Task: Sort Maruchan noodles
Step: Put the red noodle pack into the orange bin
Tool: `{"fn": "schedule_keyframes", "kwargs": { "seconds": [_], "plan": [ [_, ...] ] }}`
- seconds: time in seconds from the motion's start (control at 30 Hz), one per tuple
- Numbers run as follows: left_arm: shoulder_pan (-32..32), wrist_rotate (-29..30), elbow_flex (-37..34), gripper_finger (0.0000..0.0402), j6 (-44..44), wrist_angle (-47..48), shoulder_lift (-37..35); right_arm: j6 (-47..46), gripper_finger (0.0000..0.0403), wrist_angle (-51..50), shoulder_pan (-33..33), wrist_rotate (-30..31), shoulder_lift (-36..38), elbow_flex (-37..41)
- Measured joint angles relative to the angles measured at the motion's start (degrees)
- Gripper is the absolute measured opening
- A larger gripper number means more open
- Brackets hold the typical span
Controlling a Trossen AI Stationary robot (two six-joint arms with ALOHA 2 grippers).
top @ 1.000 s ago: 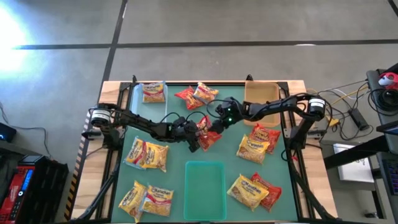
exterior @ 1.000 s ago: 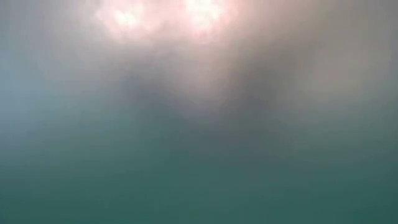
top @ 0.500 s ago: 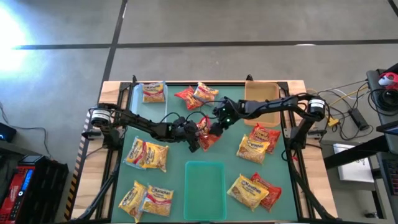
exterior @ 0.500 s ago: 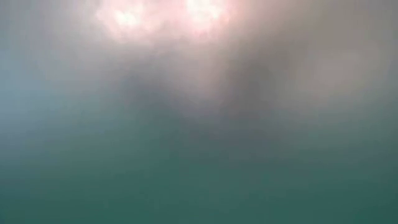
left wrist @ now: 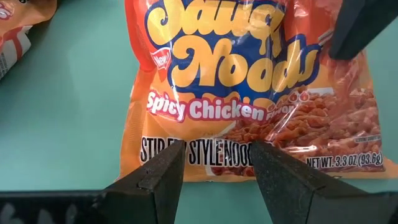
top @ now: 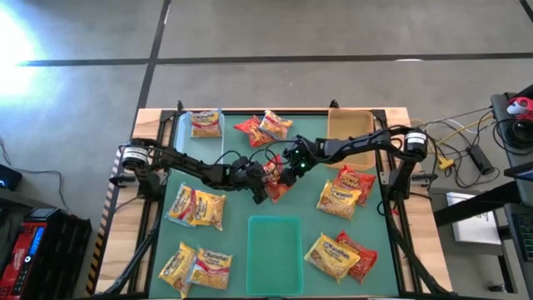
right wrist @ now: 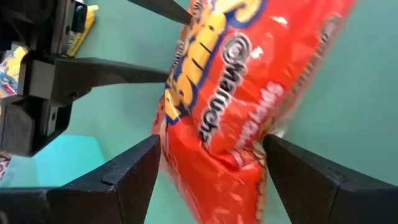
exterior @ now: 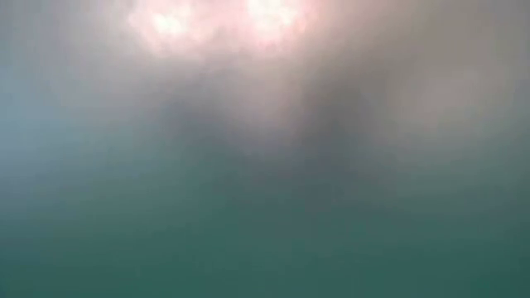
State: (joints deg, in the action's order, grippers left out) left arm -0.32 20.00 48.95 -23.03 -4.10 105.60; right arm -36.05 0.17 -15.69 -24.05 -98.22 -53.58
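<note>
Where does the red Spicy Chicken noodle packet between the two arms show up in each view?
High view: red packet at table centre, between both grippers.
Low view: not visible; the picture is blurred out.
Left wrist view: fills the upper frame, label readable, just past the left gripper.
Right wrist view: runs diagonally, between the open jaws of the right gripper.
Shared landmark: the green table mat.

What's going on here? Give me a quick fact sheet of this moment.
Packet between the grippers: orange Spicy Chicken packet, mid-table
Left gripper: fingers astride the packet's edge
Right gripper: open, jaws either side of the same packet
Green tray: front centre, no packets in it
Tan tray: back right
Low view: shows nothing usable
</note>
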Motion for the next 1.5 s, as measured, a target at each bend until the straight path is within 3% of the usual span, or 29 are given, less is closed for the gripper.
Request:
{"fn": "schedule_keyframes", "kwargs": {
  "seconds": [0.4,1.1,1.5],
  "plan": [
    [0.0,0.0,0.0,0.0174,0.0,0.0,0.0,0.1,0.0269,1.8,0.1,-0.1,-1.3,-0.2],
    [0.0,4.0,-0.2,0.0174,-0.2,-0.3,-1.9,4.6,0.009,0.2,-0.4,0.0,-1.0,-0.2],
    [0.0,5.1,-0.3,0.0174,-0.3,4.3,-5.1,8.7,0.0068,-5.3,-2.5,-0.8,2.3,-0.1]
  ]
}}
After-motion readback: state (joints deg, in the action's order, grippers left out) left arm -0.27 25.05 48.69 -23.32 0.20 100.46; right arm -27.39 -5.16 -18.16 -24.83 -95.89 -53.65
